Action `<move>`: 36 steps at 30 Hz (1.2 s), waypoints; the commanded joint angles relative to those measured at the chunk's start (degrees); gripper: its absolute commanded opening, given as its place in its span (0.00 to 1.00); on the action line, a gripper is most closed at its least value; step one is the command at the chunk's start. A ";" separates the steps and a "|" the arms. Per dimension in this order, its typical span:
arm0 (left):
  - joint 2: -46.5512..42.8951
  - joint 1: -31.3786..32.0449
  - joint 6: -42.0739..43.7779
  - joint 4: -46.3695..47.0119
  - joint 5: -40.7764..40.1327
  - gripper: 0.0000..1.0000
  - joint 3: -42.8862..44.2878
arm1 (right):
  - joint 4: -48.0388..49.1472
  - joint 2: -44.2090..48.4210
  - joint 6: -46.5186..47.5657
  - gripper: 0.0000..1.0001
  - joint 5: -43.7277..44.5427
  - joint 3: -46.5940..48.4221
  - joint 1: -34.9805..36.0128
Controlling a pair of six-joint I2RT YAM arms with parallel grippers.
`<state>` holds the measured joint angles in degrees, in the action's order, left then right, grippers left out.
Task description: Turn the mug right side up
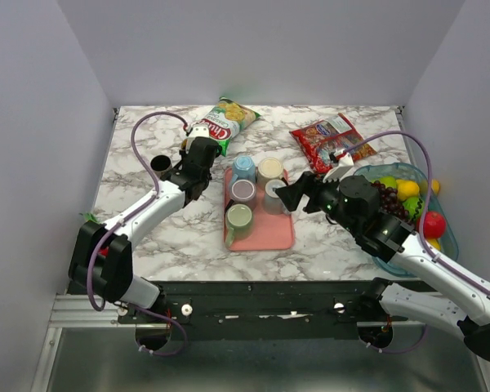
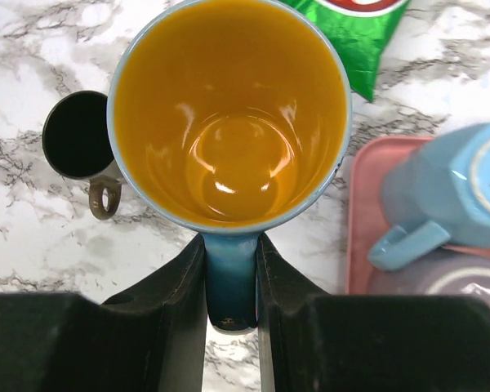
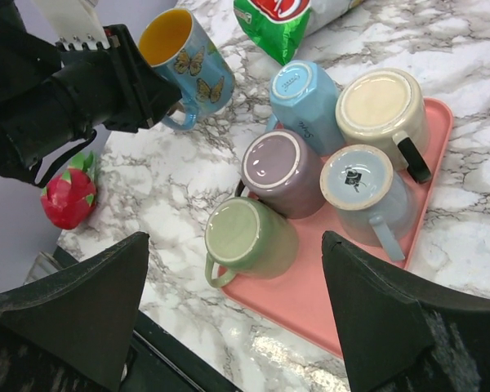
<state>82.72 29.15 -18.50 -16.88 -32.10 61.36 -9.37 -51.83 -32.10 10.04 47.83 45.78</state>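
A blue butterfly mug with an orange inside is held mouth up over the marble, left of the pink tray. My left gripper is shut on the mug's blue handle, one finger on each side. Its base is clear of the table. In the top view the left gripper covers the mug. My right gripper hangs open over the tray's near right side, holding nothing. Its midpoint lies above an upside-down pale blue mug.
Several mugs sit bottom up on the tray: light blue, cream, purple. A small black mug stands left of the held one. A green chip bag, a red snack bag and a fruit basket lie behind and to the right.
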 commanded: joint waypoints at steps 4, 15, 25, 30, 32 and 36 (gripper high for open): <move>1.83 -5.06 -2.41 14.94 4.06 0.00 -4.23 | -1.44 0.77 0.46 0.93 1.56 -1.60 0.10; 5.87 -9.46 -5.66 21.02 8.89 0.00 -6.87 | -2.15 0.68 -0.25 0.93 0.15 -1.43 -0.08; 9.92 -9.72 -8.39 19.70 6.17 0.24 -7.22 | -3.55 -1.43 -0.77 0.97 -1.26 0.07 -0.25; 7.81 -9.63 -8.83 20.40 8.27 0.78 -8.10 | -5.31 -2.22 -1.83 0.99 -0.38 0.15 -0.34; 6.15 -9.55 -9.18 20.05 9.33 0.85 -8.28 | -5.92 -2.66 -2.09 1.00 -0.11 0.42 -0.43; 2.37 -8.85 -11.20 18.38 12.66 0.95 -8.63 | -7.42 -4.24 -2.35 1.00 -0.20 1.12 -0.51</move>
<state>90.45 19.86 -27.07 1.04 -22.55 53.43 -13.82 -54.89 -33.63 9.54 46.83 45.65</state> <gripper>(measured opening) 0.905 0.996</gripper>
